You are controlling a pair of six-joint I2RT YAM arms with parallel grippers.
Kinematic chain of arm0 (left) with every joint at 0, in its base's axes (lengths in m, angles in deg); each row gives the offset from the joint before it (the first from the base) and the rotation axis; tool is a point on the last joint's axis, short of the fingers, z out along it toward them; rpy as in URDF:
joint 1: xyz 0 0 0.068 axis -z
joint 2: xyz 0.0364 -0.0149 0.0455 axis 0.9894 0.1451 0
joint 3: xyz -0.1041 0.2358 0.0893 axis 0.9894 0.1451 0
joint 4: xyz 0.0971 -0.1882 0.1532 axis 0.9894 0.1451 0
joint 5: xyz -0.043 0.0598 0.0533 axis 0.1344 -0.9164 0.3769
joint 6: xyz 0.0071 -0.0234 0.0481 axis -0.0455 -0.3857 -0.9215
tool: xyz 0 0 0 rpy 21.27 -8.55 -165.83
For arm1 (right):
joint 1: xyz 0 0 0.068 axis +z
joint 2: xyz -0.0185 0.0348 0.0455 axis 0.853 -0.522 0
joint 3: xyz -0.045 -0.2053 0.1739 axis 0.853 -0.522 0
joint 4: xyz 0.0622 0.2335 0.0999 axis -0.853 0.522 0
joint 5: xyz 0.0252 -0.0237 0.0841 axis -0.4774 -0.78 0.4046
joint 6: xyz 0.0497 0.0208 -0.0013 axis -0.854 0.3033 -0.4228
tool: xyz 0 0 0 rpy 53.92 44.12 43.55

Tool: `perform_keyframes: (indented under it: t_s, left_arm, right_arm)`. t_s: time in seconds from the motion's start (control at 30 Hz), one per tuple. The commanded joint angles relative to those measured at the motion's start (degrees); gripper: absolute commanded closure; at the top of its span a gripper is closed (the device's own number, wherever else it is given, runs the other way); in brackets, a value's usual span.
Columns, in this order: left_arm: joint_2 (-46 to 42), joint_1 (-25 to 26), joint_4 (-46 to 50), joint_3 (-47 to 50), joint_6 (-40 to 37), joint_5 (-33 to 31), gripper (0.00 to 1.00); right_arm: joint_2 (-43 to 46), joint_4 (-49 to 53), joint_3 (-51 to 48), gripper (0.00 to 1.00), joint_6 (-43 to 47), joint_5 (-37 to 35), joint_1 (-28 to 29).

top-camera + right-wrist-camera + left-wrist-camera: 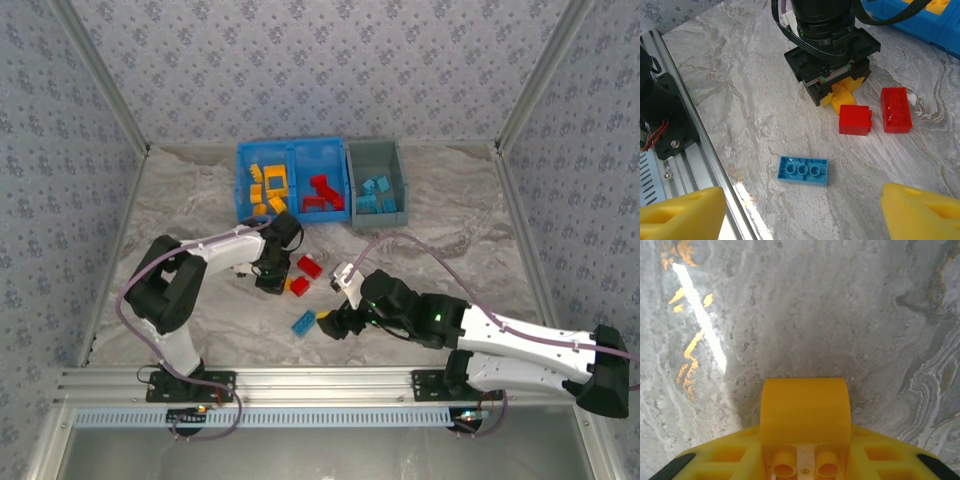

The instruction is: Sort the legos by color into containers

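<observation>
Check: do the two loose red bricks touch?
Apart. Right wrist view shows bare tabletop between the square red brick and the longer red brick.

marble tabletop [450, 210], patterned walls [320, 60], alu rail [320, 383]

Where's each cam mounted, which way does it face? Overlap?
Top external: above, behind the bases, looking down on table, blue bin, both arms.
Left wrist: on left gripper, facing down at table; fingers pinch a yellow brick.
Right wrist: on open right gripper, facing left gripper; own fingertips at bottom corners.
Shared: top and right wrist both see the blue brick.
</observation>
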Motion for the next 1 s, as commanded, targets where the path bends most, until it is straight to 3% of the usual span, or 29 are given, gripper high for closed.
perform_keyframes:
  t_s: [0.0, 0.17, 0.37, 0.67, 0.97]
  left_arm:
    - [0.6, -0.1, -2.5, 0.6, 0.5, 0.5, 0.78]
    - [-6.2, 0.0, 3.6, -2.1, -5.0, -7.4, 0.85]
    - [-9.6, -0.3, 17.4, -18.2, -25.2, -24.1, 0.88]
    - [-0.4, -7.3, 20.6, -36.2, -55.8, -31.3, 0.89]
    - [16.8, -10.4, 26.9, -55.1, -69.6, -35.7, 0.89]
  right_arm:
    - [0.1, -0.8, -0.6, 0.17, -0.6, 0.3, 0.4]
    - [1.3, 0.5, 0.9, 0.19, -0.8, -2.9, 0.1]
    - [1.5, -0.3, 3.8, 0.20, -0.9, -11.1, -3.6]
    - [-9.1, -9.9, 11.7, 0.18, 2.4, -14.1, -9.8]
    - [-15.0, -12.1, 14.9, 0.19, 1.4, -12.6, -10.5]
